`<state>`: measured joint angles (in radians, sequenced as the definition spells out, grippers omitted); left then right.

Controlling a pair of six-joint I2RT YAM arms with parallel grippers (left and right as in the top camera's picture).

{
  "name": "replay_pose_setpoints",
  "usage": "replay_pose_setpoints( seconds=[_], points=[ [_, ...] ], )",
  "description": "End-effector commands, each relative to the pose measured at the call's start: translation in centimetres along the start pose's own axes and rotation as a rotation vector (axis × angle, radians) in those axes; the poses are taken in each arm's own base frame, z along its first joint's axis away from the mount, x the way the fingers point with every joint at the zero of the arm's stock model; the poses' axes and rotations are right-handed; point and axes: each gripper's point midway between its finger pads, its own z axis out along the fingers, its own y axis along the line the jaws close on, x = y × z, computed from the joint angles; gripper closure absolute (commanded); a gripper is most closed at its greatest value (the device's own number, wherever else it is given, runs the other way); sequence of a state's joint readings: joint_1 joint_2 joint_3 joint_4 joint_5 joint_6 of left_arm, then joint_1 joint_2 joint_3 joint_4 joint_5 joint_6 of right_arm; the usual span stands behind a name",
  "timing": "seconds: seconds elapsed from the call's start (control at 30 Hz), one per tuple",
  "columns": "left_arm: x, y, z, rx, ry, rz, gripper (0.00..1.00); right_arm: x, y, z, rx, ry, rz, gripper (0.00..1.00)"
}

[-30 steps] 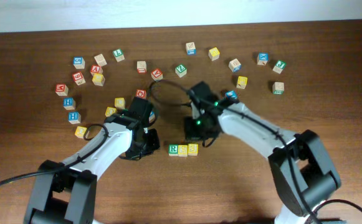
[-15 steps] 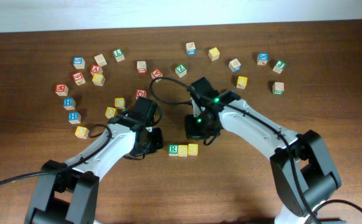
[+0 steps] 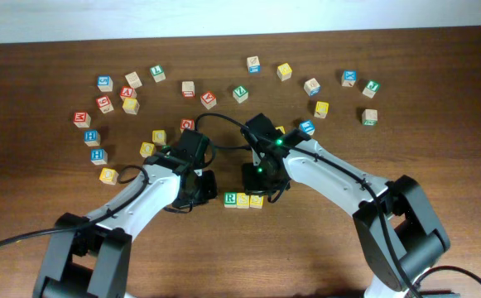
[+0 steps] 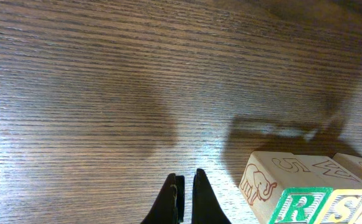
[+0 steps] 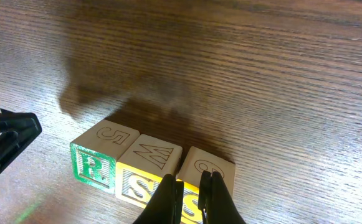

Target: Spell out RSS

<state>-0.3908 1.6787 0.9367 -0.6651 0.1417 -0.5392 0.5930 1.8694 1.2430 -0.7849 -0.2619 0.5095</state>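
Observation:
The three cubes stand in a row touching: green R cube (image 3: 230, 199) on the left, then two yellow S cubes (image 3: 243, 199) (image 3: 257, 199). The right wrist view shows the R cube (image 5: 93, 167) and both yellow cubes (image 5: 144, 180) (image 5: 215, 169). My right gripper (image 3: 257, 189) (image 5: 190, 198) is shut and empty, its tips over the seam between the two yellow cubes. My left gripper (image 3: 200, 197) (image 4: 187, 196) is shut and empty, low over the wood just left of the R cube (image 4: 302, 208).
Many other letter cubes are scattered across the back of the table, among them a red one (image 3: 187, 124), a yellow one (image 3: 159, 136), a blue one (image 3: 306, 127) and a yellow one (image 3: 108, 175) at the left. A black cable (image 3: 223, 124) arcs behind the arms.
My right gripper has moved nearer, onto the yellow cubes. My left gripper shifted slightly right toward the R cube. The three cubes have not moved.

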Motion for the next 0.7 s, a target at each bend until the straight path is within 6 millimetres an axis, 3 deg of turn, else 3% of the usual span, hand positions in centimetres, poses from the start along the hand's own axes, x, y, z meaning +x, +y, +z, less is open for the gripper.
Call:
replay_pose_setpoints(
  seconds=[0.0,0.13,0.2,0.27,0.33,0.4,0.47,0.57,0.67],
  points=[
    [0.3,0.4,0.4,-0.016,0.012,0.014,1.0,0.5,-0.1,0.3,0.011,0.013,-0.002,0.96],
    [0.3,0.4,0.4,-0.016,0.012,0.014,1.0,-0.2,0.2,-0.1,-0.001,-0.01,-0.003,0.96],
    [0.3,0.4,0.4,-0.016,0.012,0.014,1.0,-1.9,-0.2,-2.1,-0.003,-0.037,0.034,0.96],
    [0.3,0.4,0.4,-0.015,0.012,0.014,1.0,-2.8,-1.8,-4.4,0.02,-0.026,0.09,0.96],
    [0.1,0.3,0.4,-0.011,0.006,0.015,1.0,-1.6,-4.6,-5.4,0.064,0.048,0.179,0.96],
    [-0.1,0.1,0.4,-0.001,-0.004,0.017,1.0,0.1,-6.3,-4.8,0.115,0.107,0.21,0.96],
    [-0.5,-0.4,0.4,0.018,-0.018,0.02,1.0,1.9,-6.2,-2.7,0.124,0.141,0.216,0.96],
    [-0.5,-1.4,0.4,0.072,-0.01,0.025,1.0,2.4,-5.3,-0.2,0.11,0.108,0.219,0.96],
    [-0.3,-1.3,0.4,0.069,-0.003,0.024,1.0,2.8,-4.4,0.4,0.108,0.107,0.232,0.96]
  ],
)
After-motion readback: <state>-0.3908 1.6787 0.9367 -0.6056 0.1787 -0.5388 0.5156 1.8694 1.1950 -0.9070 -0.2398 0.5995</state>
